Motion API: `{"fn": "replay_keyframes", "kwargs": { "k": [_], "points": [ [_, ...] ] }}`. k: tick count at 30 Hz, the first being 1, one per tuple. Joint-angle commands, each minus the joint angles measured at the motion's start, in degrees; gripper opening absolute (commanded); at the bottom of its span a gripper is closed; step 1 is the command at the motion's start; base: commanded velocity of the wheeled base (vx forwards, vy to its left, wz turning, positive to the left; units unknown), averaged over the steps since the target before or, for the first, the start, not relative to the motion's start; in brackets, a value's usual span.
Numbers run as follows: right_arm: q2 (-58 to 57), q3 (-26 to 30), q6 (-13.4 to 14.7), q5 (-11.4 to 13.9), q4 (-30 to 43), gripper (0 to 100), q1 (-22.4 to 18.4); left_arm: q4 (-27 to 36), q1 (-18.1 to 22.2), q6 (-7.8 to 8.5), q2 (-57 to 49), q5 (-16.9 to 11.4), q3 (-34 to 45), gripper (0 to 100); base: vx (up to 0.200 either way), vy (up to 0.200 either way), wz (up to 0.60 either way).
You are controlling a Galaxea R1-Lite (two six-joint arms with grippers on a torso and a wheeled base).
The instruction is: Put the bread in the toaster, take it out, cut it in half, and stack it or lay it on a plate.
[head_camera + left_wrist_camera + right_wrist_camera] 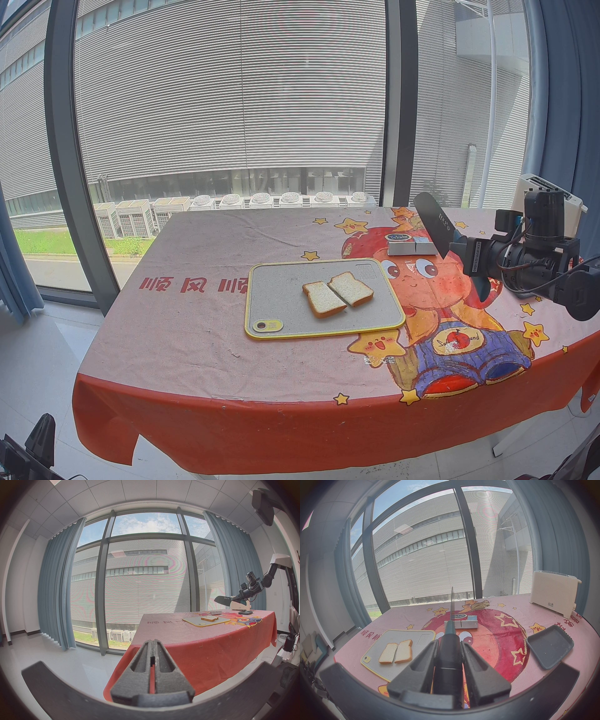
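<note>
Currently my R pincer [449, 645] pinches the knife [436, 226] handle, blade raised, right of the board [275, 300]. The bread [337, 294], two halves side by side, lies on board; plate [550, 645] sits well apart, further right. My L pincer [152, 644] is pressed together, low off the surface [187, 350] near-left. Risk: blade slips in grip or sweeps the halves if I reach over w/ knife.

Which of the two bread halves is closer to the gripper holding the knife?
The half on the robot's right of the cutting board, nearer the right gripper and knife; the other half lies to its left.
</note>
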Motion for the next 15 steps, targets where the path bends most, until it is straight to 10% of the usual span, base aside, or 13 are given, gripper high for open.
{"fn": "replay_keyframes", "kwargs": {
  "k": [1, 15],
  "points": [
    [0.1, 0.0, 0.0, 0.0, 0.0, 0, -0.1, 0.0, 0.0, 0.01, -0.9, 0.0, 1.0, 0, 0.000, 0.000, 0.00],
    [0.1, -0.1, 0.1, 0.0, 0.0, 0, -0.2, 0.0, 0.0, 0.01, -0.9, 0.0, 1.0, 0, 0.000, 0.000, 0.00]
  ]
}}
